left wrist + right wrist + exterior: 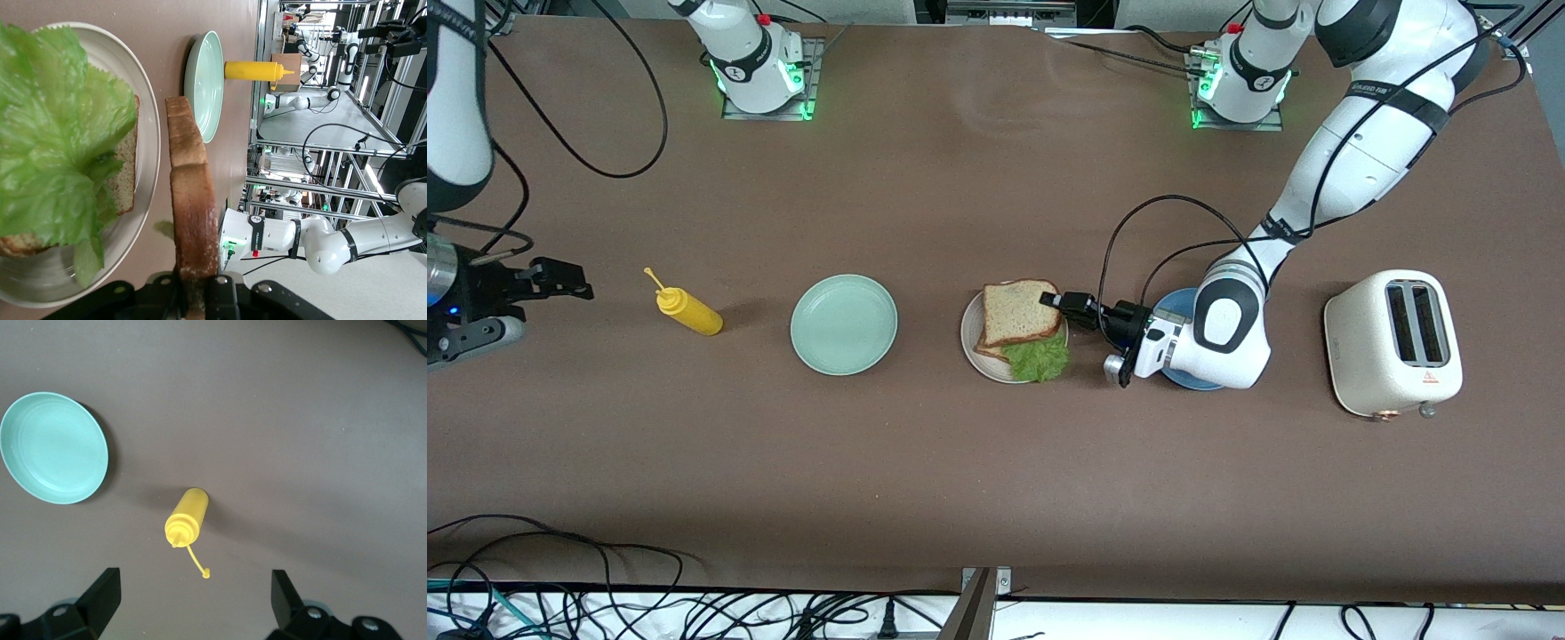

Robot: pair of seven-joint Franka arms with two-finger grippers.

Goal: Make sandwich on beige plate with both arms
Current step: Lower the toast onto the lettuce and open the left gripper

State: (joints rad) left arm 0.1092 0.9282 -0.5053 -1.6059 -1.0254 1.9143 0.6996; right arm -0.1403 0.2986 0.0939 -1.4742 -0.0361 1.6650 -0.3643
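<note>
Half blue plate hidden under left arm.

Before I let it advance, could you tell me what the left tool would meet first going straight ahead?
Probably the round mint-green plate: the left tool, gripping the top toast slice, points toward it.

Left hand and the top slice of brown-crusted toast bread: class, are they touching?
Touching. The left wrist view shows the left hand pinching the edge of the top slice of toast, held above the lettuce on the round beige plate.
</note>
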